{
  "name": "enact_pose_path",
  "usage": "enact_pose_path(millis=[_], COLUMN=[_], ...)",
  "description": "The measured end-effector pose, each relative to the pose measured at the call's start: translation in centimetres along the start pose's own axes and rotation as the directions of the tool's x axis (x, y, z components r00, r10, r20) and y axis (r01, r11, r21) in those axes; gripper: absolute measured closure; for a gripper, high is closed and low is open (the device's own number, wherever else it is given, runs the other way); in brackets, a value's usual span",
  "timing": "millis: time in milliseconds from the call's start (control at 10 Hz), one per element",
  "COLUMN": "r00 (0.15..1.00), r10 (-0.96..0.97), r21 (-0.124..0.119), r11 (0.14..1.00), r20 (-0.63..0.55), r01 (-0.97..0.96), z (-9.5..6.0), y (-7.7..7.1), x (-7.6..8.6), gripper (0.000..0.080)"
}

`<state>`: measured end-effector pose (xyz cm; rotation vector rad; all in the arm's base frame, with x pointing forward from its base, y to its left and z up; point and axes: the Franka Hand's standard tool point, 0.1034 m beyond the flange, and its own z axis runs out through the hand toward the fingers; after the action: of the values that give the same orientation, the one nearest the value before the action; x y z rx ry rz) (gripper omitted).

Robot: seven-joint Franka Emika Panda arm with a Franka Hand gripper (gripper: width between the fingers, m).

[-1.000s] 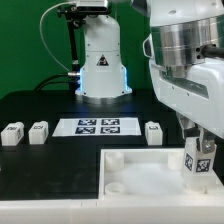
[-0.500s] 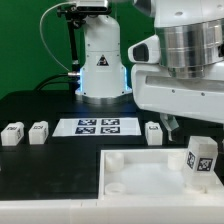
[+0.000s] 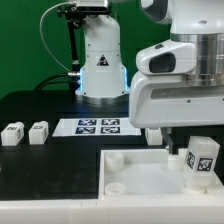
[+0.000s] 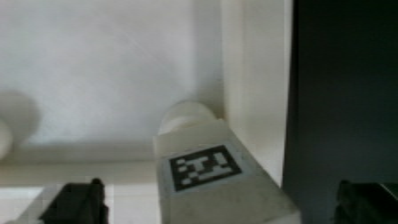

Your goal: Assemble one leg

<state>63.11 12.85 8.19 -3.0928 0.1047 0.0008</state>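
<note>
A leg [image 3: 203, 162], a small white block with a black-and-white tag, stands upright, slightly tilted, in the white tray [image 3: 135, 172] at the tray's corner on the exterior view's right. My gripper [image 3: 172, 140] hangs above the tray, with its fingers on either side of that leg. In the wrist view the leg [image 4: 217, 168] rises between my two dark fingertips [image 4: 75, 202], with wide gaps on both sides. The gripper [image 4: 219, 206] is open and holds nothing.
Two more legs [image 3: 12, 133] [image 3: 39, 131] lie on the black table at the exterior view's left. Another [image 3: 153, 135] sits partly behind my hand. The marker board [image 3: 98, 126] lies in the middle, in front of the robot base [image 3: 100, 60].
The gripper was closed round the leg in the tray a second ago. It has let go and turned about the leg. The leg stays standing in the tray.
</note>
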Motion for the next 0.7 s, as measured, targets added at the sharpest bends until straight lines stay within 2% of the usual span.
enact_pose_path(millis=[200, 300, 400, 500, 700], r00=[0.999, 0.991, 0.969, 0.936, 0.831], r10=[0.037, 0.136, 0.246, 0.353, 0.555], r21=[0.005, 0.004, -0.001, 0.001, 0.024], r11=[0.999, 0.991, 0.969, 0.936, 0.831], r20=[0.002, 0.007, 0.008, 0.009, 0.025], r01=[-0.037, -0.136, -0.246, -0.353, -0.556], z=[0.03, 0.08, 0.11, 0.12, -0.1], y=[-0.1, 0.03, 0.36, 0.29, 0.63], x=[-0.04, -0.12, -0.09, -0.11, 0.25], gripper=[0.0414, 0.0414, 0.0498, 0.0498, 0.0502])
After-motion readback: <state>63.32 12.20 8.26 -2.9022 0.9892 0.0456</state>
